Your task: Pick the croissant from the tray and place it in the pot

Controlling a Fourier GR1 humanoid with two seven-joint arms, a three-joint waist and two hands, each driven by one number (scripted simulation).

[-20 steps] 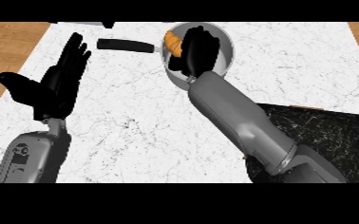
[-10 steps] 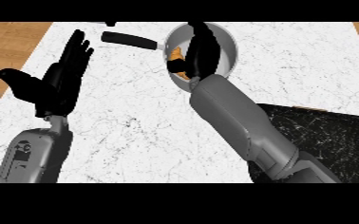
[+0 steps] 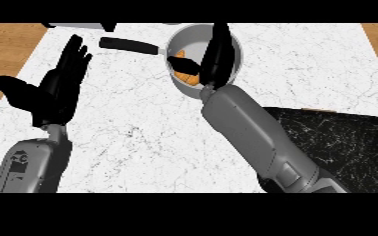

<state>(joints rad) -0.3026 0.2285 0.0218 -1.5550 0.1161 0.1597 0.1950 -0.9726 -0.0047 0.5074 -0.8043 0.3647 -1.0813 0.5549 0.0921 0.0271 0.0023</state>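
One croissant (image 3: pixel 186 73), one pot (image 3: pixel 235 55).

Right hand (image 3: pixel 215 55) over the pot (image 3: pixel 235 47), fingers straight, croissant (image 3: pixel 186 76) lying inside. Left hand (image 3: pixel 57 87) open, resting at left. Black tray (image 3: pixel 332 140) at lower right.

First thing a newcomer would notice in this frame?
The right hand stretched over the grey pot at top centre, with the orange croissant lying inside beside its thumb. Next, the left hand, open with fingers up, at the left over the white marble counter.
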